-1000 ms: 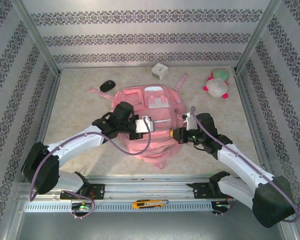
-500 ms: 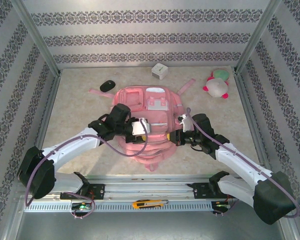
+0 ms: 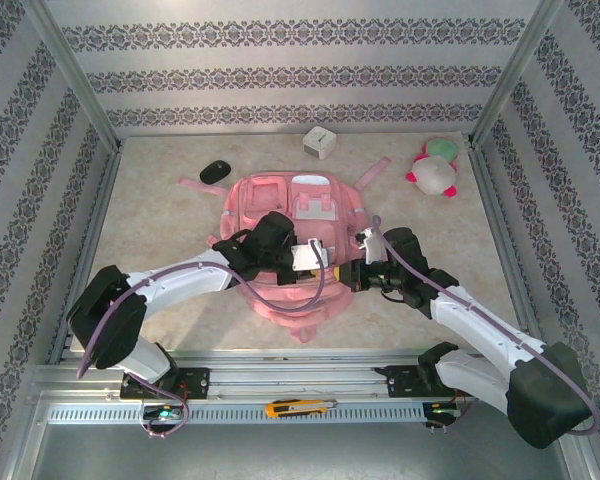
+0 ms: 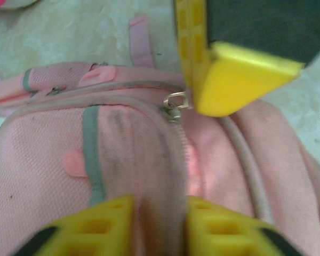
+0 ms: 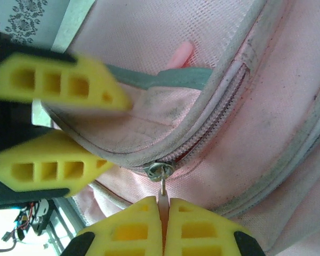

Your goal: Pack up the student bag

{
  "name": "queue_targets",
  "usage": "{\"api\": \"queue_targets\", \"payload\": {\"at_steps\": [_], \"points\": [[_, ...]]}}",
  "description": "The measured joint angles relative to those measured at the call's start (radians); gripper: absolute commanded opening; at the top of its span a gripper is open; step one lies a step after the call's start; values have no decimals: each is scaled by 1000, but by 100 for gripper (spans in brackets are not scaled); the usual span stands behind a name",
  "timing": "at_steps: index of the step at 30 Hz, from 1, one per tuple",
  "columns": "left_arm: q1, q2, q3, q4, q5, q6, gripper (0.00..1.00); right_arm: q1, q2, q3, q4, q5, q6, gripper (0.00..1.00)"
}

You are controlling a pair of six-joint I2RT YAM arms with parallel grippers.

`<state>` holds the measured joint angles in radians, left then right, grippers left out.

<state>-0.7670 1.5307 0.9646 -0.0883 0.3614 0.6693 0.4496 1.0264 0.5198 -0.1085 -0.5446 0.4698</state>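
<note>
The student bag (image 3: pixel 280 205), a large pink backpack, lies flat in the middle of the table. My right gripper (image 5: pixel 164 213) is shut on the pale pull tab of the bag's zipper slider (image 5: pixel 159 170), and the zipper gapes a little beside it. My left gripper (image 4: pixel 160 224) is closing on a fold of pink fabric along the zipper edge (image 4: pixel 173 160), just behind the slider (image 4: pixel 173 106). In the top view the left gripper (image 3: pixel 308 258) and the right gripper (image 3: pixel 354 272) meet over the bag's near right part.
A white cube (image 3: pixel 320 142) and a black oval object (image 3: pixel 215 171) lie beyond the bag. A pink-white-green plush toy (image 3: pixel 435 170) sits at the back right. A yellow box cutter (image 3: pixel 298 407) rests on the front rail. Patterned walls enclose the table.
My left gripper moved right across the bag, opened, and is now closing on the fabric next to the zipper. The right gripper kept its hold on the pull tab, shifting slightly.
</note>
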Motion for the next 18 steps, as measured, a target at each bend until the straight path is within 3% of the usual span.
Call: {"api": "queue_targets", "payload": {"at_steps": [4,12,18], "points": [[3,-4,0,0,19,35,1,-22,9,0,2,5,3,0],[32,-45,-21,-5,78,91,0,-134,92,3,121,-52,6,0],[54,-63,-35,-8,109,118,0,-153,218,53,187,-124,6,0]]}}
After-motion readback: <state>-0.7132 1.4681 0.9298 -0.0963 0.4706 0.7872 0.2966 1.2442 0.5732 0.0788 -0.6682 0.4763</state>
